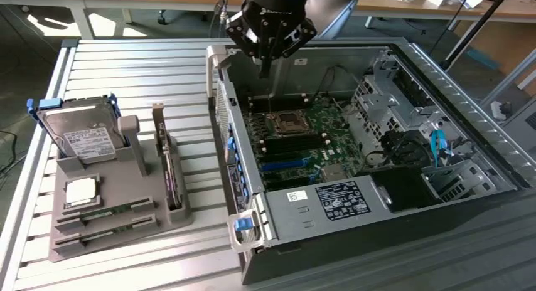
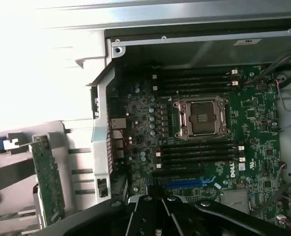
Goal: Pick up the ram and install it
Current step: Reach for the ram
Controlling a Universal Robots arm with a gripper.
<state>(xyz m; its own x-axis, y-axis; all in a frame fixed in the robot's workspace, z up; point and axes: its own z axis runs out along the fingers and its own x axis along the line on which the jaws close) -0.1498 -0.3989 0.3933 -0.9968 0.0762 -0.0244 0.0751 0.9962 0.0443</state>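
Observation:
Two green ram sticks (image 1: 107,214) lie in slots at the front of a grey holder (image 1: 159,219) on the exterior view's left. My gripper (image 1: 265,69) hangs over the far end of the open computer case (image 1: 335,197), well away from the holder. Its fingers are shut with nothing between them. In the wrist view the gripper (image 2: 158,209) looks down on the motherboard (image 2: 253,113). The board's empty processor socket (image 2: 202,118) sits between two banks of black memory slots (image 2: 194,81), and all of those slots are empty.
The holder also carries a hard drive (image 1: 84,137), a silver processor chip (image 1: 80,190) and an upright expansion card (image 1: 170,172). The case's raised side wall (image 1: 219,109) stands between holder and motherboard. Drive cages and blue cables (image 1: 435,150) fill the case's right side.

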